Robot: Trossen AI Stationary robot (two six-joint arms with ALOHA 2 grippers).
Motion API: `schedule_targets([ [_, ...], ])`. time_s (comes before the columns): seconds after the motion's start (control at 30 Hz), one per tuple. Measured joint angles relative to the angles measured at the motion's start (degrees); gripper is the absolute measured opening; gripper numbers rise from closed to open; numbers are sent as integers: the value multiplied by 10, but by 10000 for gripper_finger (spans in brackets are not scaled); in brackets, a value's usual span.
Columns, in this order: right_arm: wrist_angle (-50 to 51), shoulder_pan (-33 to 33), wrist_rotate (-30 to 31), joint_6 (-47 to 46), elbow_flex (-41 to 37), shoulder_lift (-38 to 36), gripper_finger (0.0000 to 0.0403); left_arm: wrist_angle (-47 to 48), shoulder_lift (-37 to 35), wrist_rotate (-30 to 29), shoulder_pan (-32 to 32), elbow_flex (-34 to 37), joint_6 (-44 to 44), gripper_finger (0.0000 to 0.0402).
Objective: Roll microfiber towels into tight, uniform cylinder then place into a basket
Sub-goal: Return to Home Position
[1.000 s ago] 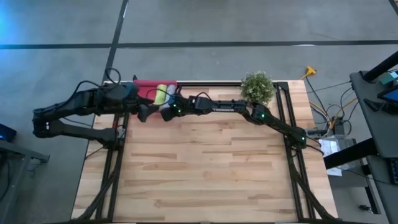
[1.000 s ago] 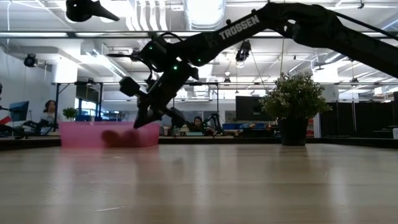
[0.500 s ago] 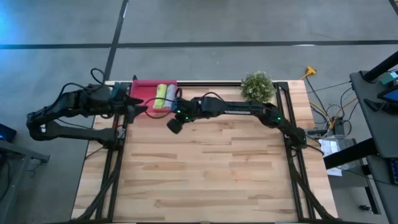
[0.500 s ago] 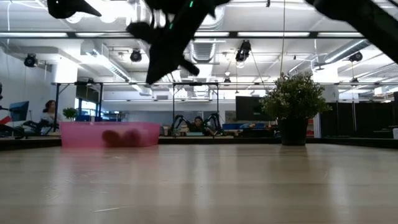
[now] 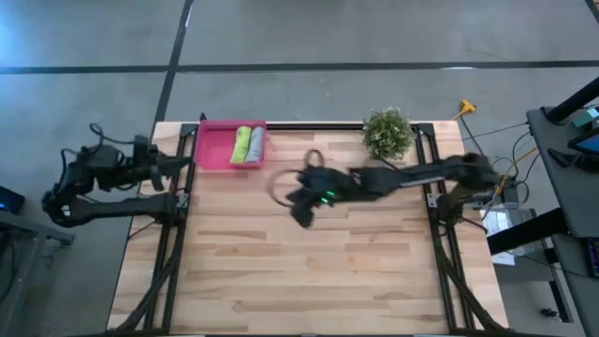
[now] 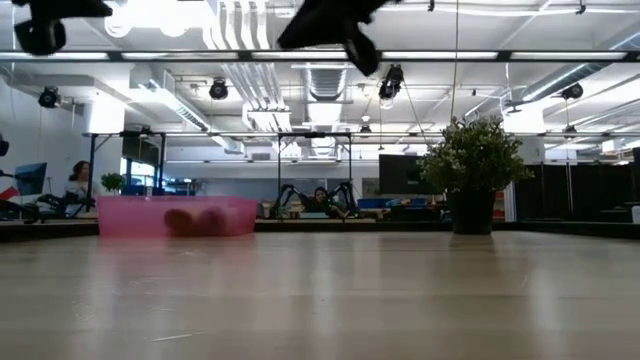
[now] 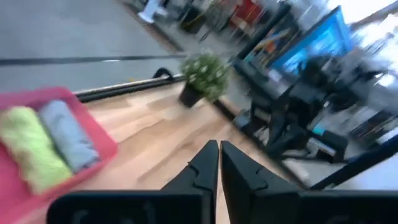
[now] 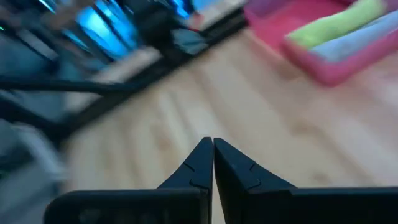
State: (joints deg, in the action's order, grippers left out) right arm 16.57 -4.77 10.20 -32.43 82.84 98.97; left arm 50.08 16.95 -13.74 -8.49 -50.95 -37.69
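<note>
The pink basket (image 5: 213, 148) stands at the table's far left. Two rolled towels lie side by side in it, a lime green one (image 5: 242, 143) and a grey one (image 5: 255, 144). The left wrist view also shows the green roll (image 7: 28, 155) and the grey roll (image 7: 67, 135). My left gripper (image 7: 219, 163) is shut on nothing and hangs off the table's left edge (image 5: 185, 160), left of the basket. My right gripper (image 8: 212, 163) is shut on nothing and hangs over the table's middle (image 5: 302, 217), to the right of the basket and nearer than it.
A small potted plant (image 5: 387, 132) stands at the far edge, right of centre. Bare wood (image 5: 309, 271) fills the near half of the table. In the low view both arms are high above the table, and the basket (image 6: 170, 215) sits at the far left.
My left gripper has drawn back from the basket toward the table's left edge. My right gripper has risen and swung away from the basket toward the table's middle and near edge. Both rolled towels have stayed in the basket.
</note>
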Motion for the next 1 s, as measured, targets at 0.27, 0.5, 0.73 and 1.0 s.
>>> schedule_targets([
  [0.27,-405,-28,47,-156,-367,-170,8,-108,-151,17,0,167,-52,0],
  [0.5,-548,-35,69,-191,-544,-259,8,-164,-132,123,0,214,17,0],
  [0.73,-624,-34,126,-196,-677,-342,8,-92,-152,122,0,184,20,0],
  [1.0,-819,-27,145,-228,-823,-349,8,-210,-153,117,0,245,-6,0],
])
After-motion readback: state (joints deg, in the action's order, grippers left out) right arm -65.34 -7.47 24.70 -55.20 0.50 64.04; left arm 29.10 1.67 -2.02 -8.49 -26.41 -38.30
